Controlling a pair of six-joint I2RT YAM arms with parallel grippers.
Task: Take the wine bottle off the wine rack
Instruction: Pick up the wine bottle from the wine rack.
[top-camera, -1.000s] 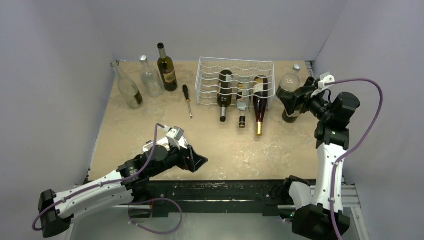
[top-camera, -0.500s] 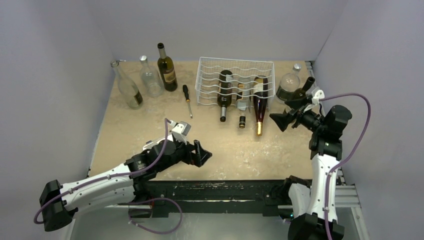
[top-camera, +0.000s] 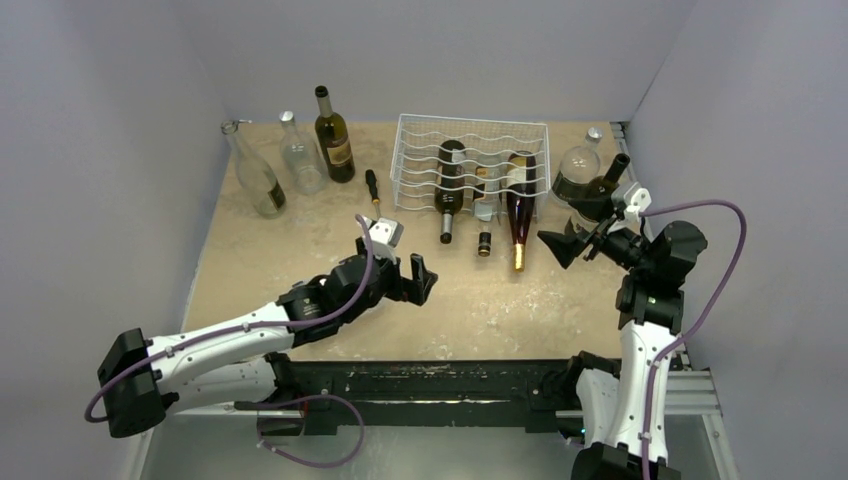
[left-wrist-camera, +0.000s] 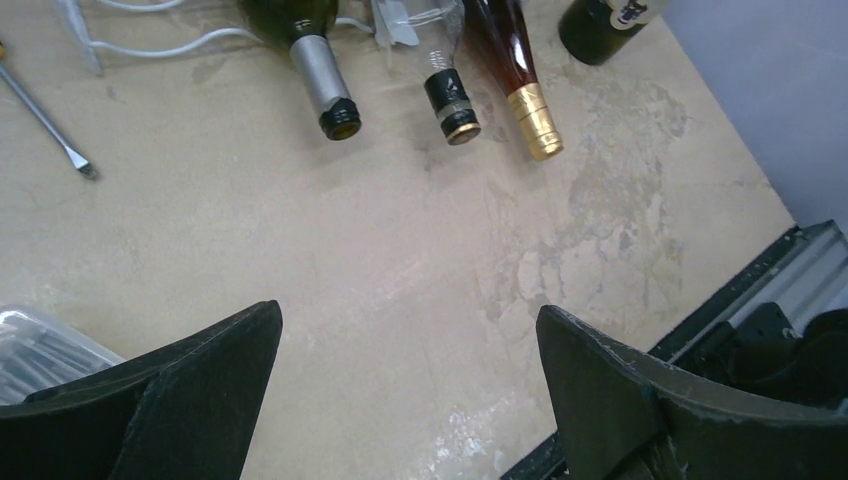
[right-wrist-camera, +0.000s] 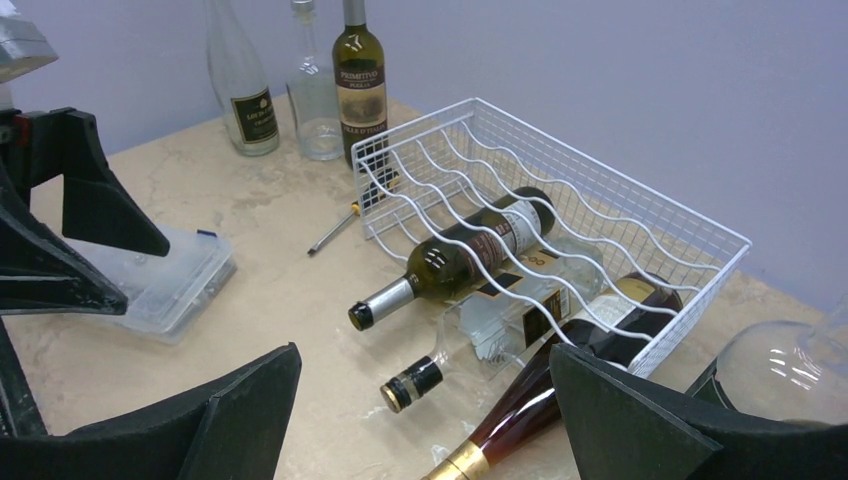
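Observation:
The white wire wine rack (top-camera: 470, 140) stands at the back middle of the table, and also shows in the right wrist view (right-wrist-camera: 640, 205). Three bottles lie in it, necks toward me: a dark green one with a silver neck (top-camera: 449, 190), a clear one with a black cap (top-camera: 484, 215) and a dark red one with gold foil (top-camera: 519, 215). My left gripper (top-camera: 420, 280) is open and empty, over bare table in front of the necks (left-wrist-camera: 322, 80). My right gripper (top-camera: 560, 243) is open and empty, just right of the red bottle (right-wrist-camera: 570, 370), facing the rack.
Three upright bottles (top-camera: 256, 180) (top-camera: 300, 155) (top-camera: 334, 135) stand at the back left. A screwdriver (top-camera: 375, 200) lies left of the rack. A glass decanter (top-camera: 578, 172) and a dark bottle (top-camera: 605, 180) stand behind my right gripper. A clear plastic box (right-wrist-camera: 160, 280) lies under my left arm.
My left arm has reached forward and right toward the bottle necks. My right gripper has drawn back from the bottle at the far right and swung left to face the rack.

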